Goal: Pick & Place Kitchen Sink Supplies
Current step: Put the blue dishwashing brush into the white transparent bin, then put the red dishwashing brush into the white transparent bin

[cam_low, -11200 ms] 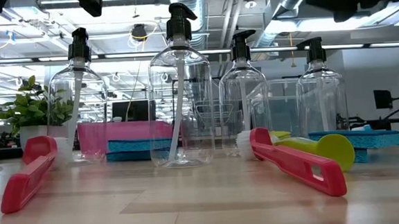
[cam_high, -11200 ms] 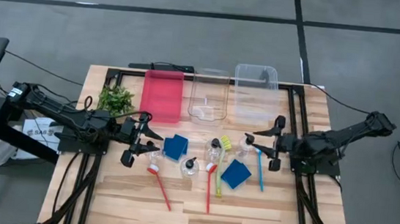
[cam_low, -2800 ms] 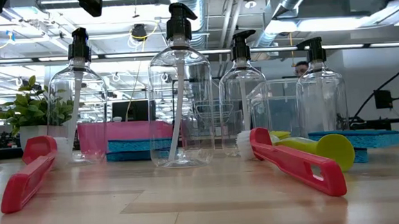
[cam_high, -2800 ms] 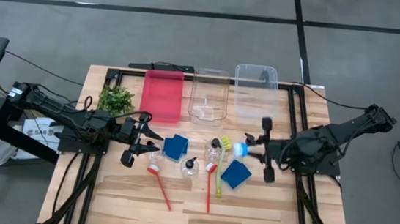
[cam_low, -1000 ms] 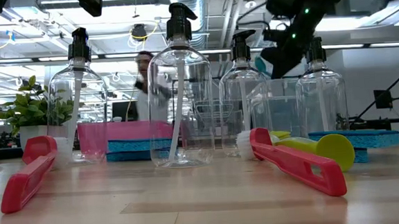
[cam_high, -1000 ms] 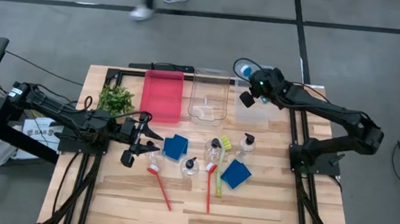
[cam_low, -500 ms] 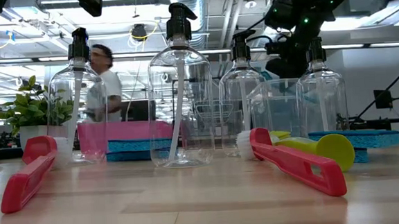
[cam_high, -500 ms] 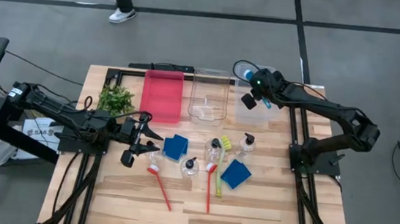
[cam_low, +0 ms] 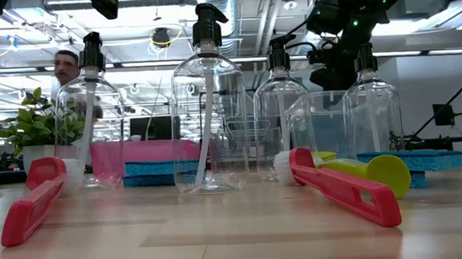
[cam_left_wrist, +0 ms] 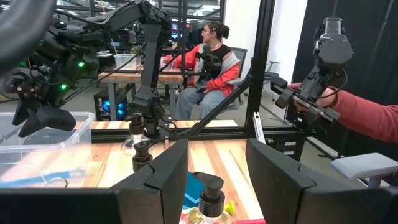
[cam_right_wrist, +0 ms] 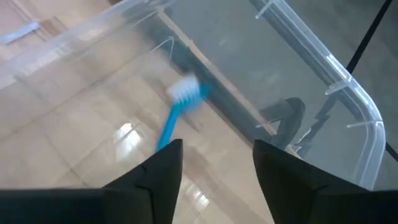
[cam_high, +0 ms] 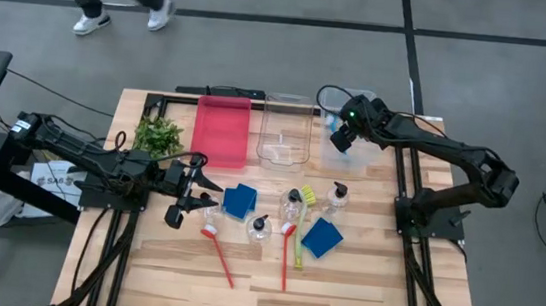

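Now right gripper (cam_right_wrist: 211, 163) gapes above blue brush (cam_right_wrist: 177, 109).

At the counter's (cam_high: 361, 282) back edge, the plant (cam_high: 159, 136), tray (cam_high: 221, 131) and two bins (cam_high: 285, 129) stand in a row; sponges (cam_high: 239, 200), bottles (cam_high: 259, 229) and brushes (cam_high: 285, 258) lie in front.
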